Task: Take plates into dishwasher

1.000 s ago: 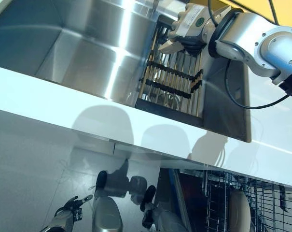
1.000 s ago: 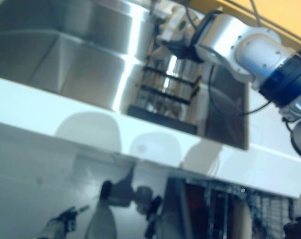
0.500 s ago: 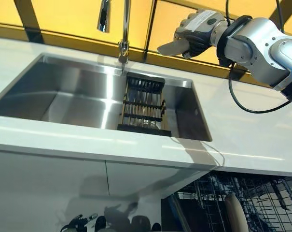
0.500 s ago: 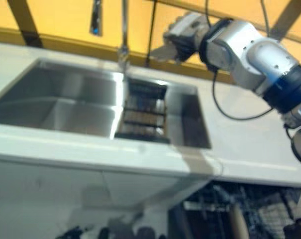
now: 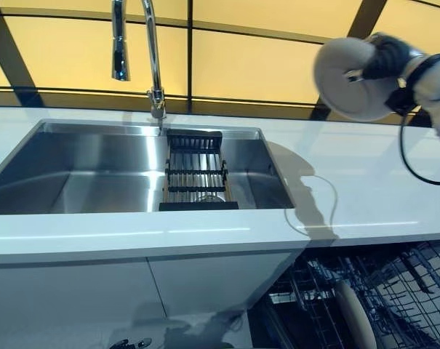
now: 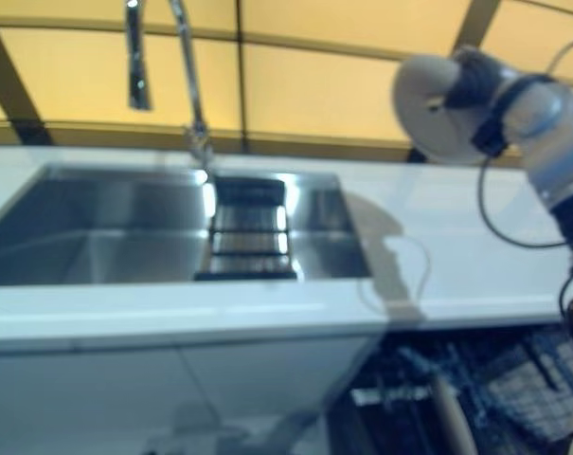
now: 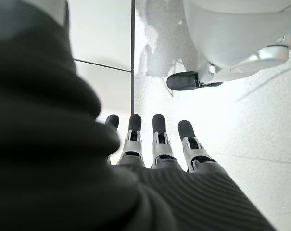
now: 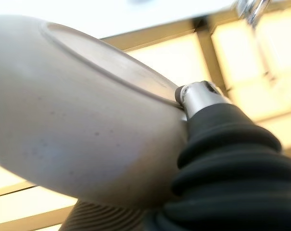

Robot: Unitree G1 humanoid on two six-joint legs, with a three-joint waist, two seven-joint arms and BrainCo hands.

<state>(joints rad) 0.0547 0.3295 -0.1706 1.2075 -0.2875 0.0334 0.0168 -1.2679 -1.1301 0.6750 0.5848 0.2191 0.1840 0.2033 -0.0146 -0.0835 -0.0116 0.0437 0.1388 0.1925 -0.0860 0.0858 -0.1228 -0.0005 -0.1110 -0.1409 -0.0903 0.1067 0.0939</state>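
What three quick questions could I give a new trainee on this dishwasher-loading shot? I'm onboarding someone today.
1. True or false: the right hand holds a plate above the countertop.
2. Where is the dark slatted rack? A) in the sink B) on the countertop C) in the dishwasher rack
3. Fill in: one plate already stands in the open ____ rack under the countertop.

Key: 1 true; 2 A; 3 dishwasher.
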